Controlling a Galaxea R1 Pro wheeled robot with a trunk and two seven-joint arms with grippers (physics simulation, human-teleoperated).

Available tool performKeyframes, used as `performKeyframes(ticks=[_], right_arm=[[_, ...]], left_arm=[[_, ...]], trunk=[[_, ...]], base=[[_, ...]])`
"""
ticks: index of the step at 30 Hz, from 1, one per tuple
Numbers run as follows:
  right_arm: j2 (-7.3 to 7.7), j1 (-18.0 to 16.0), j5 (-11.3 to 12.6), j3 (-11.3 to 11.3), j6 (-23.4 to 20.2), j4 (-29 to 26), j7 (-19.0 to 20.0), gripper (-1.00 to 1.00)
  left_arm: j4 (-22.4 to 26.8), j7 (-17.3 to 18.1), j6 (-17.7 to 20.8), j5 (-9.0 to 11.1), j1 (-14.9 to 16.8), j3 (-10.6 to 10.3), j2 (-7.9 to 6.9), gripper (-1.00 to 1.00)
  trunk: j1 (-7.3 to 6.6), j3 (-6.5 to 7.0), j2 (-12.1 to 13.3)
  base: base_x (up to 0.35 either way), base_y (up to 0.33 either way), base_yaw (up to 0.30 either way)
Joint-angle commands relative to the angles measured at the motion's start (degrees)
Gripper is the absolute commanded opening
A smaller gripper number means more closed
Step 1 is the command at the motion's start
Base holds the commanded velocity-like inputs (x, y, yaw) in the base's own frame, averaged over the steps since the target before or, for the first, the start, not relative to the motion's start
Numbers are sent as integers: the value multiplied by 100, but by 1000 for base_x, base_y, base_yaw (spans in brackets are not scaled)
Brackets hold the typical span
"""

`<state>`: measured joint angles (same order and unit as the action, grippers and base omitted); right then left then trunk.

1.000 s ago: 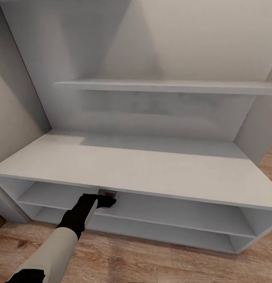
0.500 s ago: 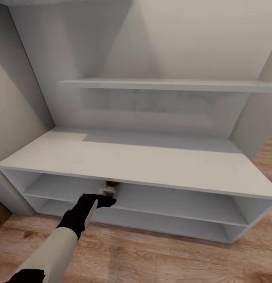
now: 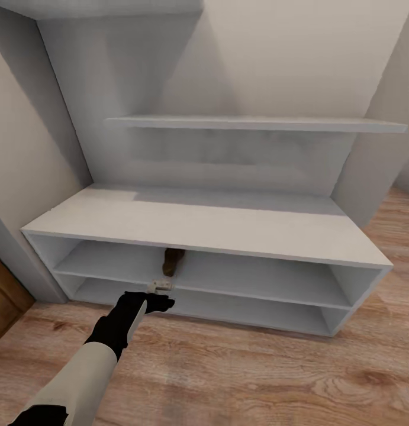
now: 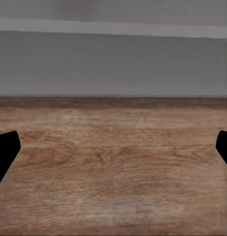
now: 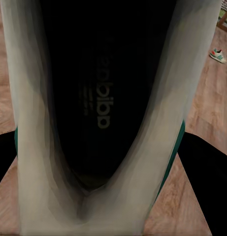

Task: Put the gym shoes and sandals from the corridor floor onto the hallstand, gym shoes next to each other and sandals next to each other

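Note:
One dark brown sandal (image 3: 172,261) lies on the upper open shelf of the light-grey hallstand (image 3: 204,228), near its middle. My left gripper (image 3: 160,288) hangs just in front of the rack's lower shelf edge, apart from the sandal. In the left wrist view it (image 4: 113,152) is open and empty over the wood floor (image 4: 113,167). My right gripper (image 5: 113,162) is shut on a white gym shoe (image 5: 101,113) with green side stripes, whose dark insole faces the camera. The second gym shoe (image 5: 217,55) lies far off on the floor.
A grey wall shelf (image 3: 257,123) juts out above the rack's flat top. A brown wooden panel (image 3: 4,296) stands at the left beside the grey side wall. Plank flooring (image 3: 257,373) stretches in front of the rack and to its right.
The view has pulled back from the rack. The left gripper, earlier inside the upper shelf at the sandal, is now out in front of it, with the sandal left lying on the shelf.

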<state>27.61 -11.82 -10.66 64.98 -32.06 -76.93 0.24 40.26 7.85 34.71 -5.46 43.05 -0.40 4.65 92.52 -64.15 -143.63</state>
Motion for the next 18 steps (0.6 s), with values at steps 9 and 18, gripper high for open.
performKeyframes(ticks=[9,18], right_arm=[[-31,-4,-49,-12,-36,-8,-11,-100],[-37,-4,-43,-15,-37,-6,-7,-100]], left_arm=[[9,41,-46,-52,0,3,1,100],[-40,85,-930,-51,-100,2,-25,100]], trunk=[[-5,-5,-2],[-5,-5,-2]], base=[[-339,0,0],[-45,0,0]])
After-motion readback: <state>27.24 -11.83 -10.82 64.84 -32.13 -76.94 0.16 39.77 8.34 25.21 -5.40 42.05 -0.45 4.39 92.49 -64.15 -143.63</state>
